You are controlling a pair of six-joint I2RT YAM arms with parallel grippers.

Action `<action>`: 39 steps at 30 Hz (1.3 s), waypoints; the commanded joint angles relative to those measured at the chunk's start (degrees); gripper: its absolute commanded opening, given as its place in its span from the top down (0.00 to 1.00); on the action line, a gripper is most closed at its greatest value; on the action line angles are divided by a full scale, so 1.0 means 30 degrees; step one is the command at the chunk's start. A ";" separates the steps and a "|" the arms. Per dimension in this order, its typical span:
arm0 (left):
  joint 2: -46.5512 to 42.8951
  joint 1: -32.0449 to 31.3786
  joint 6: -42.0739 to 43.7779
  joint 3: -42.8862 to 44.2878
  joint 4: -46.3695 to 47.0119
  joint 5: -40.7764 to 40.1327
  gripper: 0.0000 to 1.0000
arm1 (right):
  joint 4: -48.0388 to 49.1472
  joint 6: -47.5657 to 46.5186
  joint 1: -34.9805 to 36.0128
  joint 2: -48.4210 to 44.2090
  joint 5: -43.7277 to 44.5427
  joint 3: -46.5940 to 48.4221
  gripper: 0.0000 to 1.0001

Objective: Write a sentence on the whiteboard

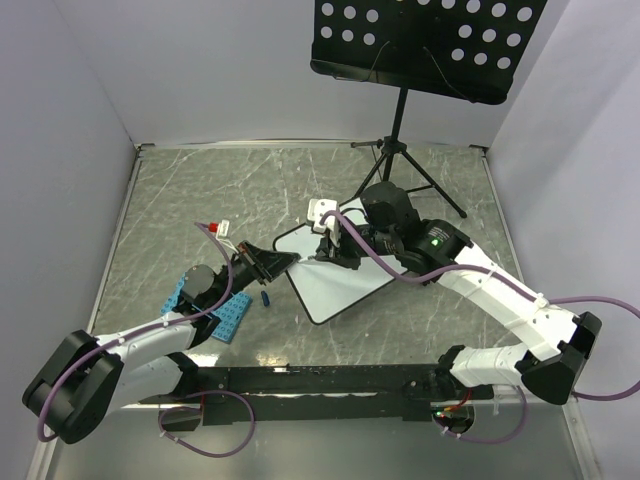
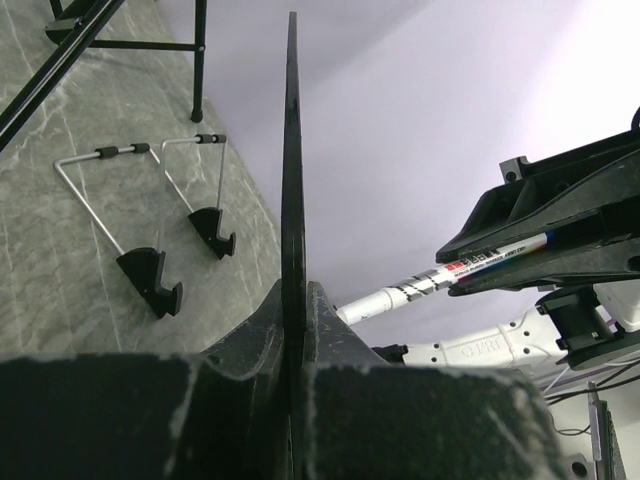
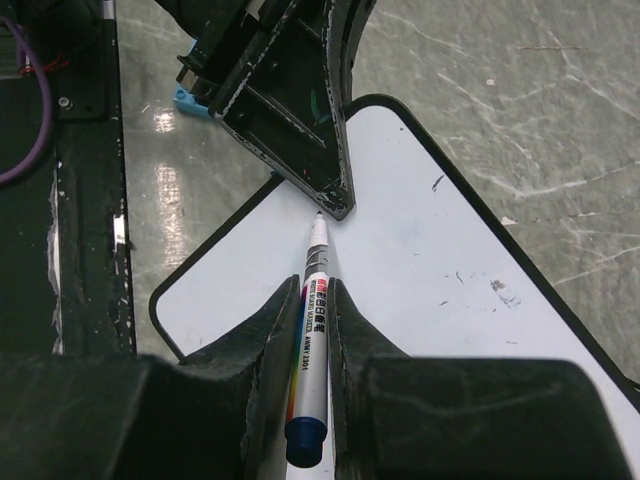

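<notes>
The whiteboard [image 1: 345, 280] is held up tilted above mid-table, white with a thin dark rim. My left gripper [image 1: 283, 262] is shut on its left edge; in the left wrist view the whiteboard [image 2: 292, 150] runs edge-on up from between the left gripper's [image 2: 293, 292] jaws. My right gripper [image 3: 318, 292] is shut on a white marker [image 3: 315, 330] with a blue end cap. The marker's tip hovers at the board's face [image 3: 430, 260], just short of the left gripper's fingers [image 3: 300, 130]. The sentence is not in view; only a few small dark specks [image 3: 500, 290] mark the board.
A black perforated music-stand tray [image 1: 430, 40] stands at the back on tripod legs [image 1: 430, 185]. A blue studded plate [image 1: 225, 315] lies beside the left arm, with a small blue piece [image 1: 266, 296] near it. Wire legs with black feet [image 2: 150, 280] stick out under the board.
</notes>
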 commanded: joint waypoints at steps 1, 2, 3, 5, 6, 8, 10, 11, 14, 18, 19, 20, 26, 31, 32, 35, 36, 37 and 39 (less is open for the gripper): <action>-0.0335 -0.0129 -0.0900 0.0731 0.3463 -0.0662 0.99 | 0.0827 -0.0119 0.0146 -0.0274 0.0445 0.0510 1.00; -0.0335 -0.0101 -0.0901 0.0759 0.3463 -0.0662 0.99 | 0.0944 -0.0061 0.0146 -0.0246 0.0563 0.0423 1.00; -0.0306 -0.0129 -0.0930 0.0789 0.3492 -0.0633 0.99 | 0.1003 -0.0002 0.0146 -0.0216 0.0651 0.0393 1.00; -0.0277 -0.0159 -0.0959 0.0760 0.3522 -0.0574 0.99 | 0.1120 0.0056 0.0146 -0.0158 0.0711 0.0334 1.00; -0.0248 -0.0159 -0.0959 0.0789 0.3580 -0.0545 0.99 | 0.1092 0.0086 0.0117 -0.0100 0.0711 0.0334 1.00; -0.0248 -0.0159 -0.1018 0.0818 0.3668 -0.0545 0.99 | 0.1150 0.0115 0.0146 -0.0070 0.0740 0.0276 1.00; -0.0277 -0.0188 -0.1047 0.0760 0.3669 -0.0545 0.99 | 0.1121 0.0115 0.0175 -0.0040 0.0711 0.0217 1.00; -0.0306 -0.0217 -0.1047 0.0818 0.3669 -0.0574 0.99 | 0.1121 0.0086 0.0146 -0.0098 0.0740 0.0101 1.00; -0.0511 -0.0189 -0.0960 0.0818 0.3493 -0.0691 0.99 | 0.1091 0.0028 0.0146 -0.0245 0.0681 -0.0192 1.00; -0.0775 -0.0188 -0.0842 0.0877 0.3084 -0.0895 0.99 | 0.1004 -0.0119 0.0146 -0.0509 0.0653 -0.0691 1.00; -0.0804 -0.0217 -0.0813 0.0906 0.3054 -0.0925 0.99 | 0.0946 -0.0148 0.0146 -0.0596 0.0594 -0.0866 1.00; -0.0833 -0.0218 -0.0784 0.0877 0.2995 -0.0955 0.99 | 0.0916 -0.0148 0.0146 -0.0684 0.0565 -0.0896 1.00; -0.1067 -0.0189 -0.0608 0.0906 0.2673 -0.1335 0.99 | 0.0682 -0.0295 0.0116 -0.1123 0.0565 -0.1365 1.00; -0.1243 -0.0217 -0.0432 0.0964 0.2321 -0.1687 0.99 | 0.0418 -0.0383 0.0000 -0.1534 0.0067 -0.1950 1.00; -0.1244 -0.0189 -0.0432 0.0965 0.2263 -0.1716 0.99 | 0.0360 -0.0383 -0.0030 -0.1679 -0.0166 -0.2009 1.00; -0.1185 -0.0189 -0.0403 0.1023 0.2291 -0.1687 0.99 | 0.0301 -0.0382 -0.0089 -0.1769 -0.0314 -0.2244 1.00; -0.1156 -0.0217 -0.0432 0.1023 0.2350 -0.1658 0.99 | 0.0359 -0.0354 -0.0118 -0.1769 -0.0431 -0.2273 1.00; -0.1098 -0.0189 -0.0461 0.1023 0.2350 -0.1629 0.99 | 0.0359 -0.0295 -0.0147 -0.1769 -0.0461 -0.2274 1.00; -0.0981 -0.0218 -0.0461 0.1053 0.2408 -0.1541 0.99 | 0.0389 -0.0208 -0.0205 -0.1652 -0.0577 -0.2157 1.00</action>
